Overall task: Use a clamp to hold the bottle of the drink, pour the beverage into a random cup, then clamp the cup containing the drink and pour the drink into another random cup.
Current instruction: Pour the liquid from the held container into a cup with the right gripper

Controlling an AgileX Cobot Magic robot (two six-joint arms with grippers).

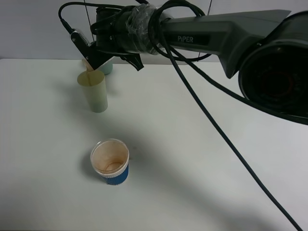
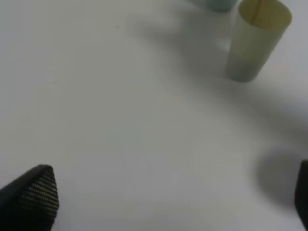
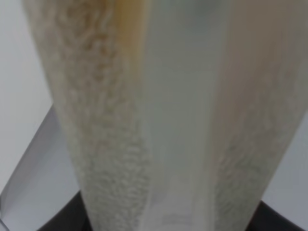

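Observation:
My right gripper (image 1: 98,48) reaches across to the far left and is shut on a thin plastic cup (image 3: 168,115), which fills the right wrist view, clear with brownish foam inside. The plastic cup is tilted over a yellow-green cup (image 1: 94,91), and a thin orange stream (image 1: 88,72) runs into it. This cup also shows in the left wrist view (image 2: 255,41). A paper cup with a blue base (image 1: 110,161), stained brown inside, stands nearer the front. My left gripper (image 2: 168,195) is open and empty above bare table.
A teal cup (image 1: 107,68) stands just behind the yellow-green cup, partly hidden by the gripper; its base shows in the left wrist view (image 2: 216,4). The right arm's black cable (image 1: 216,130) hangs across the white table (image 1: 202,192).

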